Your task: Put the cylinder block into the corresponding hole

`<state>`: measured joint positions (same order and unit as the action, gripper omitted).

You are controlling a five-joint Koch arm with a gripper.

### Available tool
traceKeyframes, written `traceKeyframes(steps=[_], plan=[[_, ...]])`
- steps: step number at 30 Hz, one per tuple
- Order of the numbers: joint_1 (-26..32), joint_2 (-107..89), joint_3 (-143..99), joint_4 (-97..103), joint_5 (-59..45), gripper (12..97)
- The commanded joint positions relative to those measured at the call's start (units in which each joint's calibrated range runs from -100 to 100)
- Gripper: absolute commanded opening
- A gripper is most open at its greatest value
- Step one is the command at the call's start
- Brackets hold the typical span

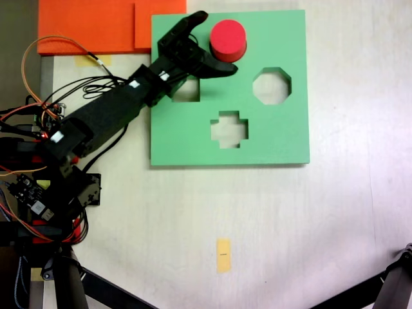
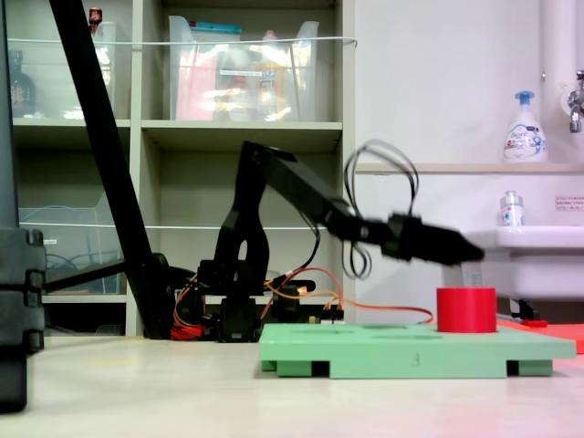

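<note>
Looking down from above, you see the black gripper point(image 1: 217, 44) with its fingers spread wide, one finger point(image 1: 193, 22) reaching toward the top edge of the square green foam board point(image 1: 283, 141), the other point(image 1: 219, 67) lying just below the short red cylinder block point(image 1: 228, 40). The block sits between them at their tips; you cannot tell from here whether either finger touches it.

From the low side camera, you see what the top-down picture hides: the gripper point(image 2: 461, 251) hangs in the air above the board point(image 2: 401, 351), its tip higher than the flat top of the block point(image 2: 466, 309), with a clear gap between them. The fingers overlap from this side, so their spread does not show here.

The block stands upright in the board's round hole near the far top edge, flat round top up, solid red, only its upper part above the foam in the side picture. The round hole cannot be made out; the block is filling it.

From above you also see the octagonal cut-out point(image 1: 271, 85), the cross-shaped cut-out point(image 1: 229, 129), and a square one point(image 1: 187, 92) partly under the arm. The board lies on the pale counter point(image 1: 335, 225).
</note>
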<state>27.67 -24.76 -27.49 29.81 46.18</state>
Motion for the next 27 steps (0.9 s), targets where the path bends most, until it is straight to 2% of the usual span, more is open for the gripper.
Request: traceKeyframes(steps=[1,2,3,5,6,8,9,12,15,18,23,27], plan=[[-0.49,-17.28,1.76,-16.95,-4.00,84.9],[-1.47,-25.94,1.76,-24.27,-6.20,76.0],[-2.20,-31.38,1.86,-27.16,-8.25,72.2],[-3.96,-41.44,1.86,-31.88,-13.77,70.3],[-5.67,-47.45,1.86,-34.96,-16.90,64.2],[-9.43,-58.34,1.96,-37.27,-24.66,46.6],[-11.23,-62.81,1.56,-37.37,-27.55,44.9],[-17.63,-73.28,-3.32,-36.89,-38.10,44.8],[-22.56,-75.24,-12.69,-34.77,-45.52,47.2],[-24.91,-75.24,-24.96,-29.76,-46.54,50.5],[-27.64,-75.24,-50.98,-1.64,-48.21,48.7],[-28.03,-75.24,-63.84,-1.26,-48.64,48.6]])
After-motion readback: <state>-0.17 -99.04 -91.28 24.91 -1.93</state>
